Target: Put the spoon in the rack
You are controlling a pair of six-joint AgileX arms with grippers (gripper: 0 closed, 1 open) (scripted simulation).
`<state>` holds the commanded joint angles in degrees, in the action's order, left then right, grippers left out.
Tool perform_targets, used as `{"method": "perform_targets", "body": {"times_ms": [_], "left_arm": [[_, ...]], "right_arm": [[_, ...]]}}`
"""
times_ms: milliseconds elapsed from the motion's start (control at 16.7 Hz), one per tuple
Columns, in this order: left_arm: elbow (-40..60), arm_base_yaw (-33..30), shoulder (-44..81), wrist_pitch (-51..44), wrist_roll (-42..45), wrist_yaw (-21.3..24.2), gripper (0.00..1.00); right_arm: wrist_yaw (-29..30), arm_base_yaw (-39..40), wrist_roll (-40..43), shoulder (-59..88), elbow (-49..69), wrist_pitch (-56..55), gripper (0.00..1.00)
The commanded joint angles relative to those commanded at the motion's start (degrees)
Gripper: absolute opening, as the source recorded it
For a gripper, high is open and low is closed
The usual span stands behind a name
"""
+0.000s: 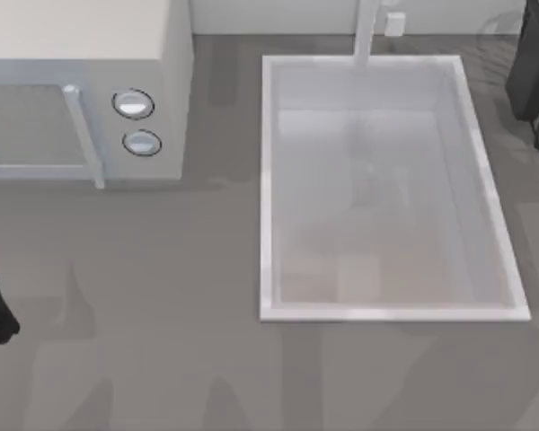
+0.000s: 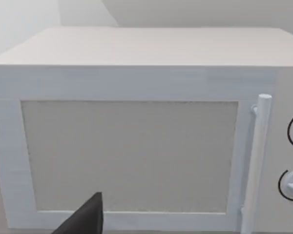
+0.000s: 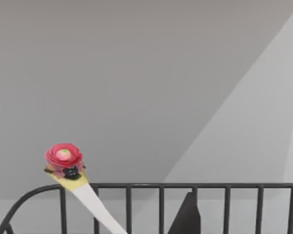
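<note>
The spoon looks light, stiff and slim, best pinched mid-handle; it is held in my right gripper, in front of the rack. The left fingers' state cannot be told.

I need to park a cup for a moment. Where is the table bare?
Bare table runs along the front, below the microwave and sink, and in the strip between them. The back right corner by the rack is crowded.
</note>
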<state>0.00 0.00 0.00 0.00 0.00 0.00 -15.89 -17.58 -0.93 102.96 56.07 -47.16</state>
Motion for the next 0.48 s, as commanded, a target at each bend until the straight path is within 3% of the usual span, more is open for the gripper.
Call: {"method": "perform_targets", "body": {"times_ms": [180, 480], "left_arm": [[0.0, 0.0, 0.0, 0.0, 0.0, 0.0, 1.0], [0.0, 0.0, 0.0, 0.0, 0.0, 0.0, 1.0]], "right_arm": [[0.0, 0.0, 0.0, 0.0, 0.0, 0.0, 0.98], [0.0, 0.0, 0.0, 0.0, 0.0, 0.0, 1.0]]}}
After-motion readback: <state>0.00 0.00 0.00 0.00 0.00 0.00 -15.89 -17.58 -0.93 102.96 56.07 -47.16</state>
